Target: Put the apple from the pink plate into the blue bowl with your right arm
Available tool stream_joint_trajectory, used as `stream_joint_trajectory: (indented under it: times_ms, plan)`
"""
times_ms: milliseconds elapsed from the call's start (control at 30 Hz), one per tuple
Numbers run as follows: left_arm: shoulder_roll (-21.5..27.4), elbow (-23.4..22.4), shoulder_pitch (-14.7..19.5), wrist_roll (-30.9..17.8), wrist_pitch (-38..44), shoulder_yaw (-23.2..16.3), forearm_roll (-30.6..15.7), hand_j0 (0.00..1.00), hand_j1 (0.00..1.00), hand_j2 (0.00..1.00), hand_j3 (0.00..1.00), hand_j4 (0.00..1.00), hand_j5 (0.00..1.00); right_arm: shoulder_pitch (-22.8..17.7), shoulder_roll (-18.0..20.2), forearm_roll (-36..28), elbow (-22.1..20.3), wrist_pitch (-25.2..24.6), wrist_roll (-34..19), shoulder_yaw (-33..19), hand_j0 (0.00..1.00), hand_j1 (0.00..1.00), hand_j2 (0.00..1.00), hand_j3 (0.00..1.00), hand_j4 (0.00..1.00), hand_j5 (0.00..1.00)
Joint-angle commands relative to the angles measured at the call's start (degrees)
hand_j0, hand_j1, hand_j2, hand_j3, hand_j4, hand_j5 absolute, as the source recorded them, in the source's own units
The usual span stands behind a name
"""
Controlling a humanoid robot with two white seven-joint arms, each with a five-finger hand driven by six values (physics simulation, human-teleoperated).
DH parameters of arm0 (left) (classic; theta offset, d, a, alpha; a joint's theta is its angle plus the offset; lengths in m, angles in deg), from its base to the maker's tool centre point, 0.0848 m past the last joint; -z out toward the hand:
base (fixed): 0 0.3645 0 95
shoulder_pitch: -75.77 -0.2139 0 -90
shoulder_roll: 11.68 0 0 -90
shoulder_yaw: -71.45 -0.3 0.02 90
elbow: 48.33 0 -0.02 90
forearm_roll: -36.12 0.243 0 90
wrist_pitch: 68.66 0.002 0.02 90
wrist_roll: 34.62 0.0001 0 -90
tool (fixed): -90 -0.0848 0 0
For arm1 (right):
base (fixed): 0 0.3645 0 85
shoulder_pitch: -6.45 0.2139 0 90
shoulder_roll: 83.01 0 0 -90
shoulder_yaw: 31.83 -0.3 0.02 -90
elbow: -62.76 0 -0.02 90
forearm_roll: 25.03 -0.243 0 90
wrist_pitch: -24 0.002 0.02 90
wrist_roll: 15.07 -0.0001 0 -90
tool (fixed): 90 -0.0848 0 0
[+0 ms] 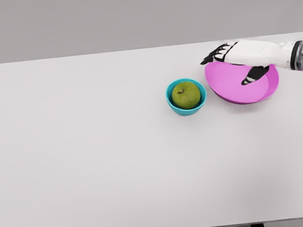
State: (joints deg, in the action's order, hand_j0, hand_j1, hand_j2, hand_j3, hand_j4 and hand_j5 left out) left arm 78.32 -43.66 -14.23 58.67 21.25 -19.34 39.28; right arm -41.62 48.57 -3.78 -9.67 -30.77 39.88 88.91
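A green apple [186,94] lies inside the small blue bowl [170,99] near the middle of the table. Just to its right sits the pink plate [230,86], with nothing on it. My right hand [232,64] hovers over the plate's far rim, its arm coming in from the right edge. The fingers are spread and hold nothing, with the thumb [254,74] hanging down over the plate. The hand is apart from the bowl and the apple. The left arm does not show.
The white table [90,152] carries only the bowl and the plate. A grey wall stands behind its far edge.
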Motion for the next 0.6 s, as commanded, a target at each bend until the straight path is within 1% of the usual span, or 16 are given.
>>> stream_joint_trajectory:
  times_ms: [0, 33, 100, 133, 167, 200, 300, 367, 567]
  plan:
    - [0.0, 0.0, 0.0, 0.1, 0.0, 0.0, 0.0, 1.00, 1.00, 1.00, 1.00, 1.00, 1.00, -1.6, 2.9, -1.4, -0.1, -0.2, 0.0, -7.0, 1.00, 1.00, 1.00, 1.00, 1.00, 1.00]
    - [0.0, 0.0, 0.0, 0.0, 0.0, 0.0, 0.0, 1.00, 1.00, 1.00, 1.00, 1.00, 1.00, -4.4, 3.0, -1.4, -0.3, -0.2, 0.0, -9.9, 1.00, 1.00, 1.00, 1.00, 1.00, 1.00]
    - [0.0, 0.0, 0.0, 0.1, 0.0, 0.0, 0.0, 1.00, 1.00, 1.00, 1.00, 1.00, 1.00, -11.5, 2.3, -1.4, -1.7, -0.2, 0.0, -18.5, 1.00, 1.00, 1.00, 1.00, 1.00, 1.00]
    - [0.0, 0.0, 0.0, 0.1, 0.0, 0.0, 0.0, 1.00, 1.00, 1.00, 1.00, 1.00, 1.00, -13.5, 1.8, -1.4, -2.2, -0.2, 0.0, -21.7, 1.00, 1.00, 1.00, 1.00, 1.00, 1.00]
    - [0.0, 0.0, 0.0, 0.0, 0.0, 0.0, 0.0, 1.00, 1.00, 1.00, 1.00, 1.00, 1.00, -15.6, -0.4, -1.3, -2.6, -0.2, 0.0, -24.9, 1.00, 1.00, 1.00, 1.00, 1.00, 1.00]
    - [0.0, 0.0, 0.0, 0.0, 0.0, 0.0, 0.0, 1.00, 1.00, 1.00, 1.00, 1.00, 1.00, -16.5, -0.8, -1.3, -2.6, -0.2, 0.0, -25.7, 1.00, 1.00, 1.00, 1.00, 1.00, 1.00]
    - [0.0, 0.0, 0.0, 0.1, 0.0, 0.0, 0.0, 1.00, 1.00, 1.00, 1.00, 1.00, 1.00, -17.4, -1.2, -1.2, -2.3, -0.2, 0.0, -25.6, 1.00, 1.00, 1.00, 1.00, 1.00, 1.00]
    - [0.0, 0.0, 0.0, 0.0, 0.0, 0.0, 0.0, 1.00, 1.00, 1.00, 1.00, 1.00, 1.00, -18.1, -3.6, -0.5, -2.3, -0.2, 0.0, -25.4, 1.00, 1.00, 1.00, 1.00, 1.00, 1.00]
    - [0.0, 0.1, 0.4, 0.1, -0.3, 0.0, -0.4, 1.00, 1.00, 1.00, 1.00, 1.00, 1.00, -18.1, -4.1, -0.4, -2.0, -0.2, 0.0, -25.0, 1.00, 1.00, 1.00, 1.00, 1.00, 1.00]
